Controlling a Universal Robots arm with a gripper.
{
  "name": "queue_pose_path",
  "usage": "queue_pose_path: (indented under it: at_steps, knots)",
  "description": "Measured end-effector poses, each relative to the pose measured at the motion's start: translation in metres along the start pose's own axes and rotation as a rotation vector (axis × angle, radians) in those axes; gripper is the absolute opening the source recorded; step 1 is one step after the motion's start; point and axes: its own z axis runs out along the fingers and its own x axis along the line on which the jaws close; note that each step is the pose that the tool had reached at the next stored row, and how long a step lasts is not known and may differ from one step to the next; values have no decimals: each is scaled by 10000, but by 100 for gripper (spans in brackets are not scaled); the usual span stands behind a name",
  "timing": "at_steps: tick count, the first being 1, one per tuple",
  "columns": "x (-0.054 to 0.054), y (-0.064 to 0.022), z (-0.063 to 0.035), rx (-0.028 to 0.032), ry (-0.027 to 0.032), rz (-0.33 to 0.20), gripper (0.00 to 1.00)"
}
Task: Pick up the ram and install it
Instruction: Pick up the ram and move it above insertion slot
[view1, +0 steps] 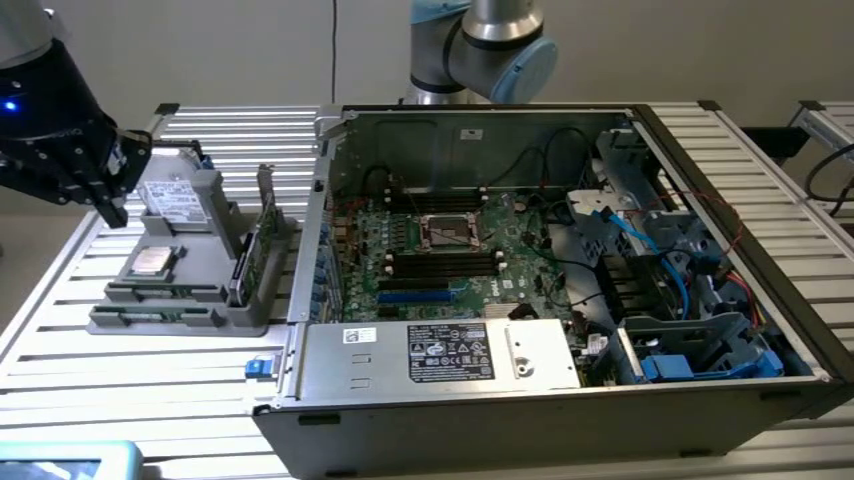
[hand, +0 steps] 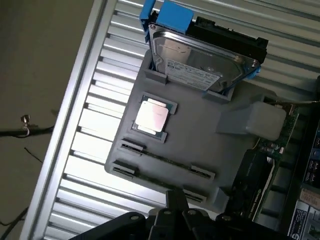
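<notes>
- Gripper (view1: 116, 212) (hand: 175, 196) has its jaws pinched together with nothing between them, so it's empty-handed.
- It hangs over the gray tray (view1: 254, 305) (hand: 200, 135) on the exterior view's left, well apart from the open PC case (view1: 534, 400).
- From the wrist view, the fingertips sit right above the tray edge where the thin sticks lie. They're not actually touching anything.
- The ram (view1: 160, 292) (hand: 165, 159) stands on edge in its slot in the tray, a skinny green strip held by little clips at both ends.
- A second stick (view1: 150, 316) (hand: 152, 181) lies parallel just beside it, on the side nearer the fingertips.
- The same tray also holds a CPU (view1: 151, 262) (hand: 152, 117), a hard drive (view1: 180, 198) (hand: 200, 55) in a blue bracket, and an expansion card (view1: 263, 235) (hand: 267, 160) standing on edge on the side toward the case.
- The case lies on its side on the slatted metal table (view1: 134, 385), motherboard (view1: 441, 250) facing up.
</notes>
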Motion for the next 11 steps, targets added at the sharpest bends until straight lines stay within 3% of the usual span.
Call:
queue_pose_path:
  at_steps: [11]
  knots:
    - [0,-1,22,-45,41,-1995,11]
